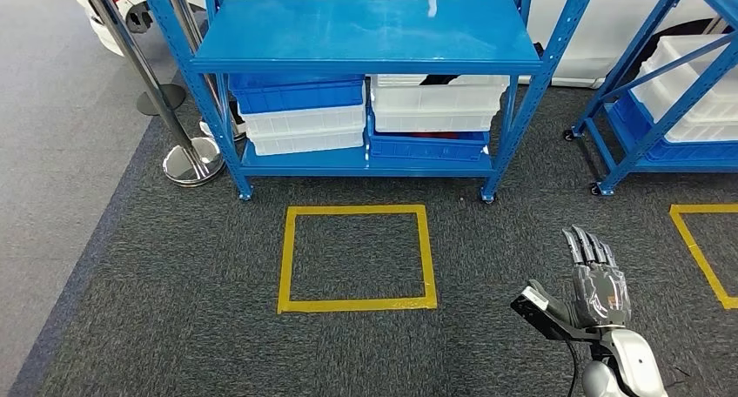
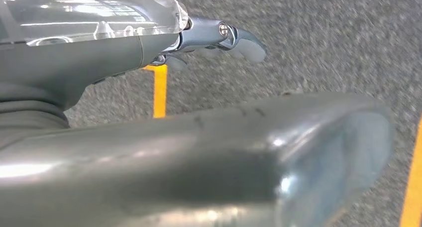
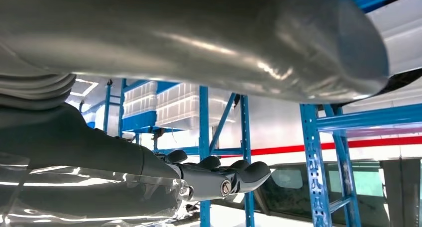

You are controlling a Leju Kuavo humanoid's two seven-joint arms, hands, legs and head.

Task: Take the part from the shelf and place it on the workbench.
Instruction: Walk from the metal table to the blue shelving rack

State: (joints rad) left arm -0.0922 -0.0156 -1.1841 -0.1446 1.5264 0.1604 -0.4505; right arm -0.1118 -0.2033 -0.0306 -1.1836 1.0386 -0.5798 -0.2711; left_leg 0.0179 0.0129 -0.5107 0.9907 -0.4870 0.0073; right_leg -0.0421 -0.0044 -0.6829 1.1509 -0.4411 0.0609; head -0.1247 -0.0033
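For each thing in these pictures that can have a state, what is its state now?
right hand: open, fingers straight and apart, holding nothing
left hand: over the carpet, holding nothing that can be seen
blue shelf: top level bare, lower level full of bins
blue and white bins: stacked on the lower level
yellow tape square: nothing inside it

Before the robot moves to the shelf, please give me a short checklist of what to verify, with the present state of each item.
1. Right hand holds nothing, fingers apart: ok.
2. Left hand holds nothing: ok.
3. Blue shelf ahead, bins on its lower level: ok.
4. Part seen in a bin: cannot tell.
5. Carpet inside the yellow tape square free: ok.
6. Stanchion left of the shelf, off the path: ok.
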